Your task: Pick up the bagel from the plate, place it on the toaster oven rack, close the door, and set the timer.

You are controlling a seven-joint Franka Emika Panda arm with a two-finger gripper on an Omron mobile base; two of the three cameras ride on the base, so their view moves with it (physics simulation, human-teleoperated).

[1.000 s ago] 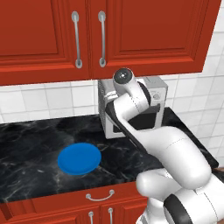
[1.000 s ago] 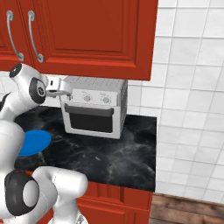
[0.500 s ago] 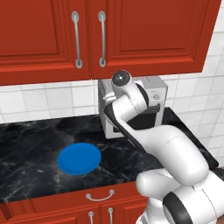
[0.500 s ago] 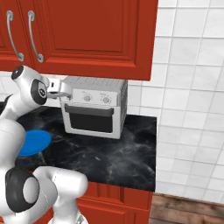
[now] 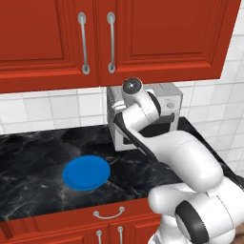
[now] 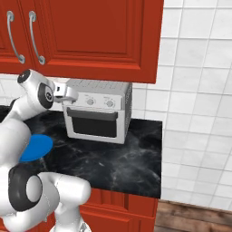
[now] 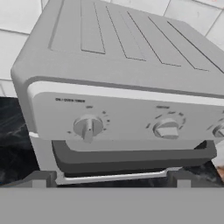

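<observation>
The grey toaster oven [image 6: 97, 115] stands at the back of the counter, and its door [image 6: 94, 128] with the dark glass window is up and shut. My gripper [image 6: 76, 96] hovers at the oven's upper left corner, level with the knob panel. In the hand view the gripper [image 7: 111, 180] is open, its fingertips [image 7: 41, 178] far apart and nothing between them. Straight ahead are the left knob [image 7: 88, 127], the middle knob [image 7: 166, 129] and the dark door handle [image 7: 131, 158]. The blue plate [image 5: 86, 172] lies bare on the counter. The bagel and the toaster oven rack are hidden.
Red wall cabinets [image 5: 109, 33] hang low over the oven. The black marble counter [image 6: 122, 158] runs right of the oven to a white tiled wall [image 6: 195, 113]. Red drawers with a metal handle [image 5: 108, 213] sit below the counter edge.
The arm's upper joint has shifted a touch to the left. The gripper stays open in front of the oven's knob panel.
</observation>
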